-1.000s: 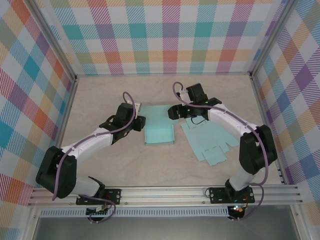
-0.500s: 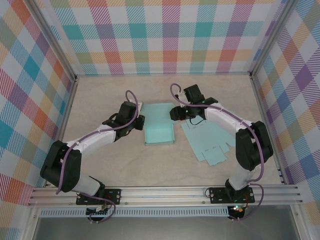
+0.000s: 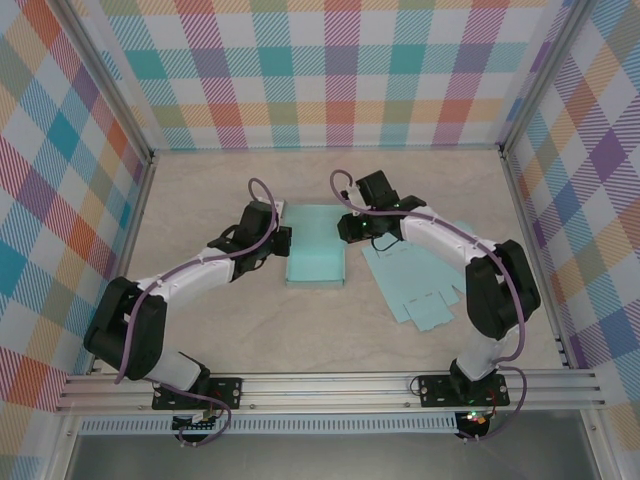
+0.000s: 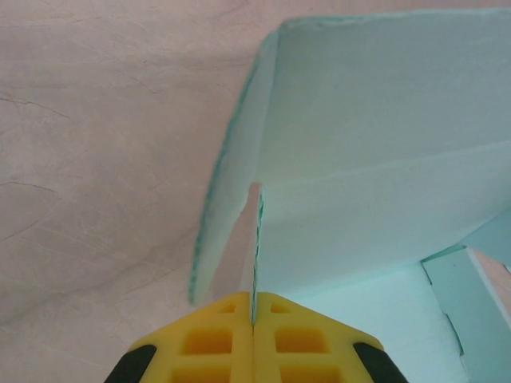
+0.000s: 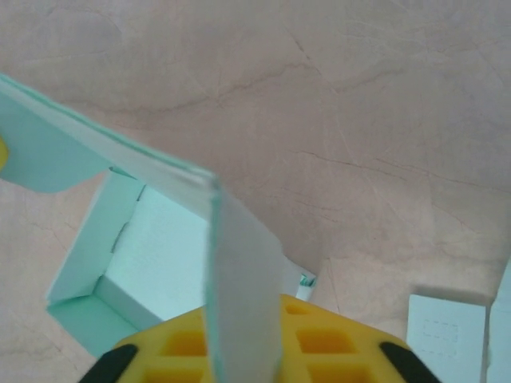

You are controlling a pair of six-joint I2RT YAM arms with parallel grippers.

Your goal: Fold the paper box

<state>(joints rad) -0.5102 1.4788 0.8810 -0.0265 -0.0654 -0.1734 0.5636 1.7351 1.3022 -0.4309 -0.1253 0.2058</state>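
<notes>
Where the two arms meet at the centre of the overhead frame, we find the paper box (image 3: 315, 258) resting on the table (image 3: 200, 195), partly formed. A second, flat die-cut sheet (image 3: 415, 285) lies just to its right, apart from both grippers. The left gripper (image 3: 284, 241) sits at the box's left edge. In the left wrist view its yellow fingers (image 4: 207, 343) are pressed together at the bottom of the frame, with a thin upright side wall (image 4: 257, 239) pinched between them. The right gripper (image 3: 345, 226) sits at the box's upper right edge. In the right wrist view a pale flap (image 5: 239, 263) runs down between the yellow pads (image 5: 319, 343), but we read that grip as not yet clamped on the flap.

We judge the step in hand to be wall raising: only the left side is seized, and the box is not yet squared. The next move calls for the right gripper to close, then for both arms to swing their held panels inward together, creasing along the scored lines without tearing the paper or dragging the box across the table.
</notes>
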